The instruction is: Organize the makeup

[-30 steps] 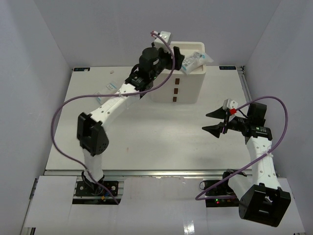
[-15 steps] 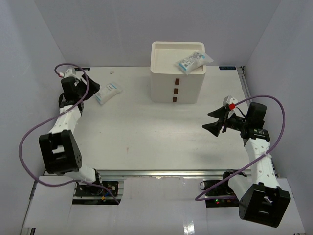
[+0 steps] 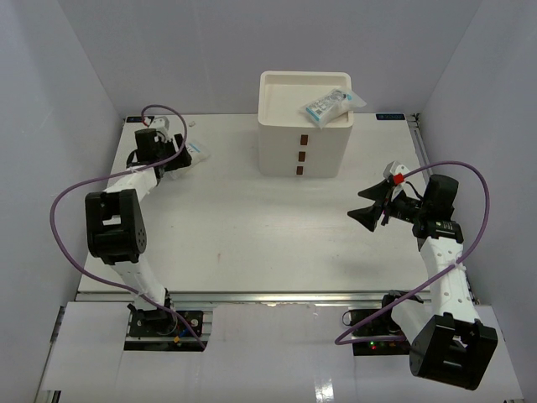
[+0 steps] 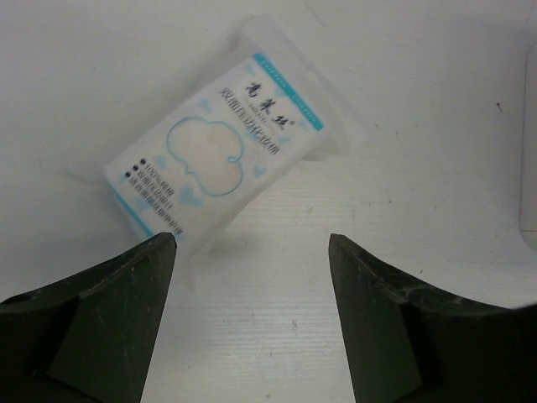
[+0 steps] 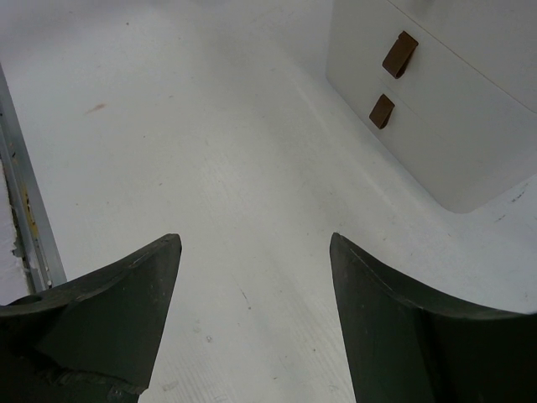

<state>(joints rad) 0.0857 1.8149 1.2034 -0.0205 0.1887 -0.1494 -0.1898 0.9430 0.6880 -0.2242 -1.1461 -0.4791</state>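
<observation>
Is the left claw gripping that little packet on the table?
No, the left gripper stands open over the table, and the packet lies flat, just beyond its fingertips.

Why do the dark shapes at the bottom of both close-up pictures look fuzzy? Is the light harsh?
Left wrist view: the left tool's dark fingers, close to the lens, are blurred; the clear packet with blue print is sharp. Right wrist view: the right tool's fingers equally soft, brown drawer handles crisp. Top view: even light, faint shadows on the white table.
</observation>
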